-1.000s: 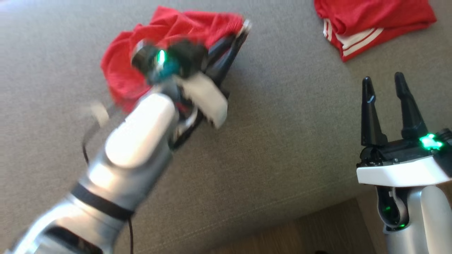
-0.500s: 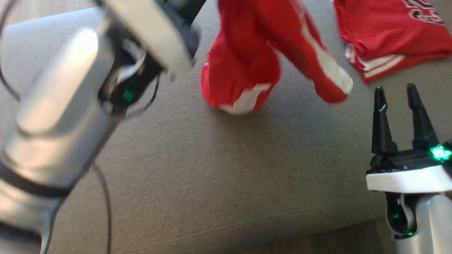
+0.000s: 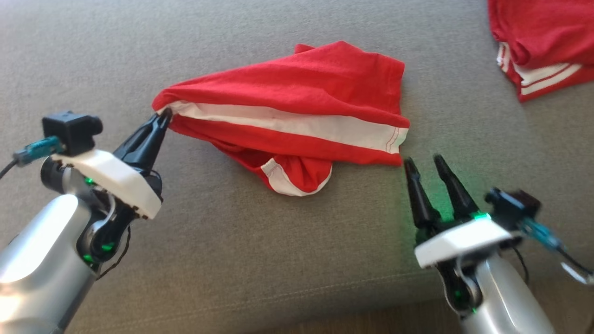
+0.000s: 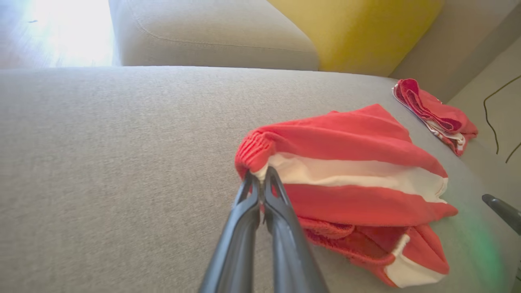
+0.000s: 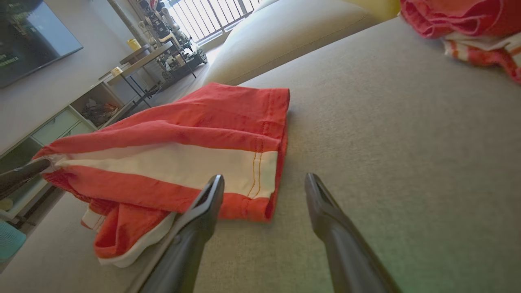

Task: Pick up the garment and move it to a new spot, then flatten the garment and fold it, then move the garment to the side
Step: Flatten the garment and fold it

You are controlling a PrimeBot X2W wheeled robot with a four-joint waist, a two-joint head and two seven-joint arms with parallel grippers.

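While the red shorts lie bunched across the middle of the grey sofa cushion, the left gripper has its 2 fingers pressed together on the ribbed waistband end, holding that corner a little off the cushion; the right gripper hovers just beside the hem of the white-striped leg, its 2 fingers spread and holding nothing; a second red garment sits well apart at the far right. I judge the cloth light, soft and limp, so it will sag and crumple unless drawn from 2 ends; the stitched hem corner nearest the right fingers looks the firmest place to pinch.
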